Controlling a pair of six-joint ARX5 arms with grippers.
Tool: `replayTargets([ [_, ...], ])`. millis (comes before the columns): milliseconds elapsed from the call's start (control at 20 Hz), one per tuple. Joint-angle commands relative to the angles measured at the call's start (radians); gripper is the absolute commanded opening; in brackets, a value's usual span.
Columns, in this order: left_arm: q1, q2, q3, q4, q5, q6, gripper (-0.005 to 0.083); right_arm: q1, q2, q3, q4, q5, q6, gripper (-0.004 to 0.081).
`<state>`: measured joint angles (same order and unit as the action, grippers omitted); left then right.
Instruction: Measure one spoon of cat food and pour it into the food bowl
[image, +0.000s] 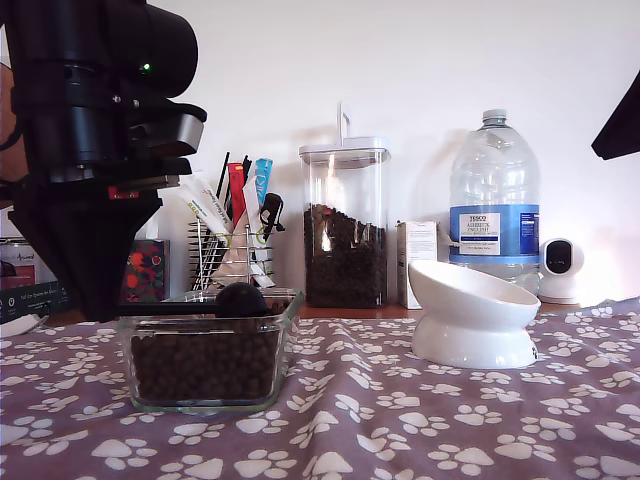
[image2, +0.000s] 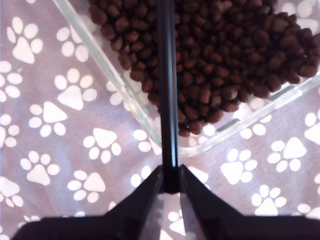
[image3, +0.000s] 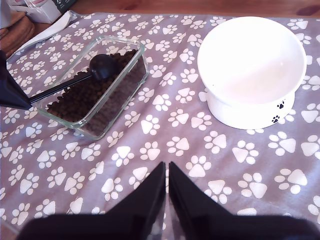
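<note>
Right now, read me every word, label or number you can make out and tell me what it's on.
"TESCO": blue label on the water bottle.
"ASHBECK ENGLISH": the line under it, only roughly legible; the smaller print below is too blurred.
White carton beside the bottle: print too small to read.
Sachets in the wire holder: lettering too blurred.
Boxes at the exterior view's left edge: text unreadable.
Bowl: paw marks only, no words.

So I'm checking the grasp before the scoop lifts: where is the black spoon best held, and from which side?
By the far end of its thin handle, where my first gripper is shut on it. The spoon has its cup over the cat food in the glass dish; the handle sticks out over the rim toward the exterior view's left, so come from there.
</note>
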<state>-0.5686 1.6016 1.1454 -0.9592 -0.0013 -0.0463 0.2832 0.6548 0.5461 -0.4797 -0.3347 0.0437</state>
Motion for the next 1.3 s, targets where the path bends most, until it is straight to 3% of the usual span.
replayTargets([
  [0,-0.001,-0.001,0.009,-0.005,0.0,-0.008,-0.0022,0.005,0.003,-0.014,0.006,-0.007,-0.006,-0.0012],
  [450,-0.002,-0.087,0.009,0.022,0.0,-0.035,-0.0022,0.005,0.003,-0.014,0.008,-0.007,-0.006,-0.0012],
  [600,-0.001,-0.101,0.009,0.005,0.057,-0.047,-0.0022,0.005,0.003,-0.014,0.007,-0.007,-0.006,-0.0012],
  [850,0.042,-0.111,0.009,0.014,0.312,-0.06,-0.0022,0.005,0.003,-0.014,0.006,-0.007,-0.006,-0.0012],
  [1250,0.249,-0.206,-0.039,0.056,0.818,-0.018,-0.0022,0.005,0.003,-0.014,0.004,-0.007,-0.006,-0.0013],
])
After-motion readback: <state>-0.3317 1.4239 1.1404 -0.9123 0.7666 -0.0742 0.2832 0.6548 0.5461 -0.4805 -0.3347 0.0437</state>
